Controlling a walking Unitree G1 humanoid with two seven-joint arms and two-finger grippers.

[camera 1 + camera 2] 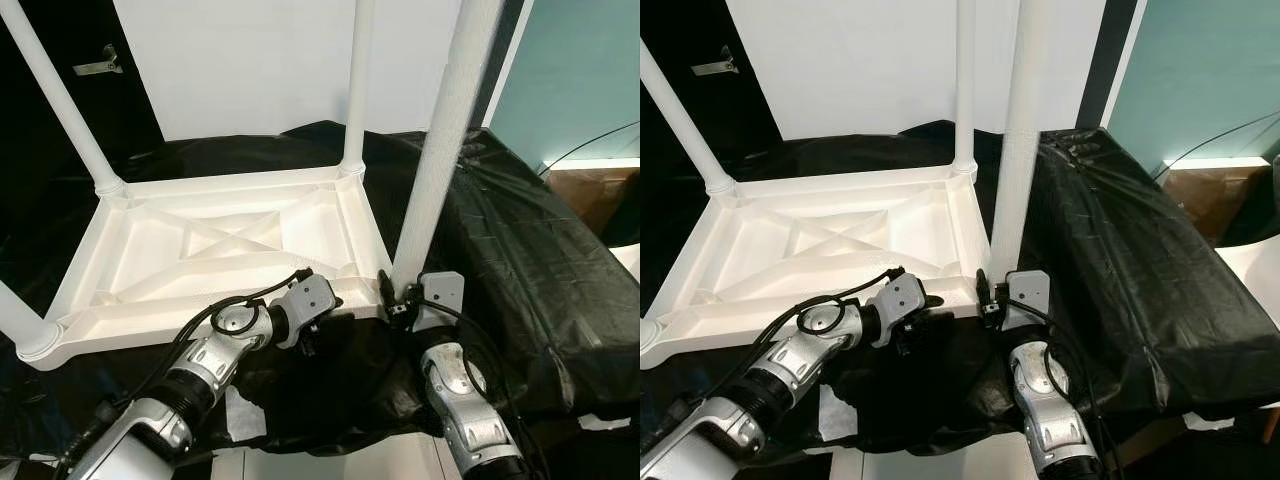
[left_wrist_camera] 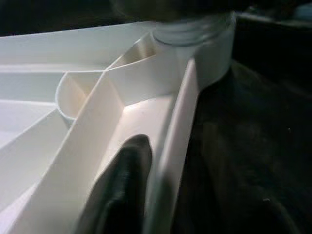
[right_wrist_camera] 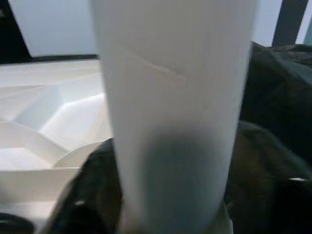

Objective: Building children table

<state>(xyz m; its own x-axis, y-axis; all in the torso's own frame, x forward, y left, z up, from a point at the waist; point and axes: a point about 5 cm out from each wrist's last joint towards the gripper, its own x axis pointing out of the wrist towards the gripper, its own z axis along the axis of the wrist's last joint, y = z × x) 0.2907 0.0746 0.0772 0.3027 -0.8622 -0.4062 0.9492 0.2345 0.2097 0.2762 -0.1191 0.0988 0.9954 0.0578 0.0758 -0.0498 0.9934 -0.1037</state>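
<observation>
Black crinkled sheeting [image 1: 520, 250] covers the surface in front of you, with a pale wall panel [image 1: 240, 60] behind. On it lies the white plastic tabletop [image 1: 215, 255], turned underside up, so you see its moulded ribs crossing in an X between raised rims. Smooth round legs stand in three corner sockets: far left [image 1: 60, 105], far right [image 1: 358, 85], near left [image 1: 22, 322].

Your right gripper [image 1: 402, 298] sits at the near right corner against the base of the fourth leg [image 1: 440, 140], a smooth white tube that stands upright; you cannot tell how its jaws stand.

Your left gripper [image 1: 308, 338] is at the tabletop's near rim, just beside that corner. In the left wrist view one black finger [image 2: 122, 190] lies inside the rim against the wall; you cannot tell whether those jaws pinch it.
</observation>
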